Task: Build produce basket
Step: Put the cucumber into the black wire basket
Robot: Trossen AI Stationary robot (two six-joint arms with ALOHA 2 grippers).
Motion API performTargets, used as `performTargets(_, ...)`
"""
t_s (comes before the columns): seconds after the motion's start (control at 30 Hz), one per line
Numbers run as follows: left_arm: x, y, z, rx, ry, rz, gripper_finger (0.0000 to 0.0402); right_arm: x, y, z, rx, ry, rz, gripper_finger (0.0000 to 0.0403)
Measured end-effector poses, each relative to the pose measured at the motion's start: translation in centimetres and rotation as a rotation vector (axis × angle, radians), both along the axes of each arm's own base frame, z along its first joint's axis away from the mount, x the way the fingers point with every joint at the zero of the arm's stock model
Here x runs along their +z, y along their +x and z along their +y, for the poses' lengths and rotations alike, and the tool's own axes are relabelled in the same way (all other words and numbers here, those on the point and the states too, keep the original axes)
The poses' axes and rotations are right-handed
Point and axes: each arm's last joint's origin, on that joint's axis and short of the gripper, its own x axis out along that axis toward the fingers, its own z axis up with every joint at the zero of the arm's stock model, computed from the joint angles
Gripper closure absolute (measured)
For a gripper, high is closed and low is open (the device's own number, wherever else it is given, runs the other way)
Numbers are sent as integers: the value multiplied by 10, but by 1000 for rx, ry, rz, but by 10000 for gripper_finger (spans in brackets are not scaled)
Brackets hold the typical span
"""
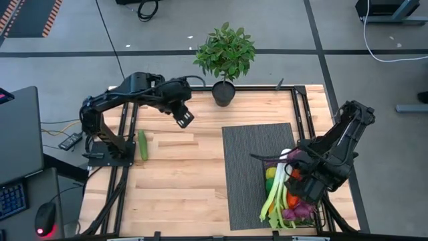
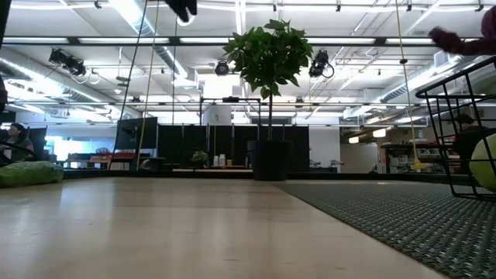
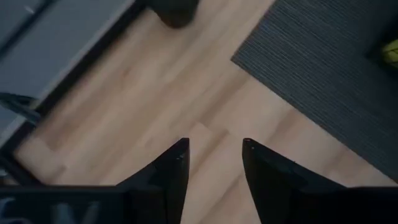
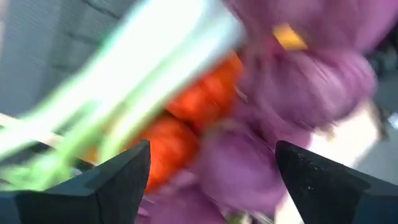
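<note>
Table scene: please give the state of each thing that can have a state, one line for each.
Basket: upright on the mat, filled with produce.
Leek: lying in the basket, green end sticking out over the rim.
Cucumber: lying alone on the wood, outside the basket.
Left gripper: jaws open, empty, above bare wood.
Right gripper: jaws open wide, over the basket.
Potted plant: upright.

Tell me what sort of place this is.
Probably a robotics lab in an open-plan industrial workspace. Two robot arms work at a wooden table on a polished concrete floor; beyond the potted plant the low view shows exposed ceiling ducts, strip lighting and workstations where a person sits.
</note>
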Motion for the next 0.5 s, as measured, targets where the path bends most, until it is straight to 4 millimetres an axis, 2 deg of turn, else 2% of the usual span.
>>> performTargets(0.07,-12,-2,3,31,-49,46,232,7,3,-1,9,-32,-88,56)
performTargets(0.17,-43,-7,5,93,-92,155,207,13,7,-3,3,-82,-183,56)
performTargets(0.33,-97,-33,6,258,-149,317,164,18,10,-5,12,-113,-244,56)
performTargets(0.5,-141,-58,7,448,-235,310,131,18,12,-6,43,-149,-293,56)
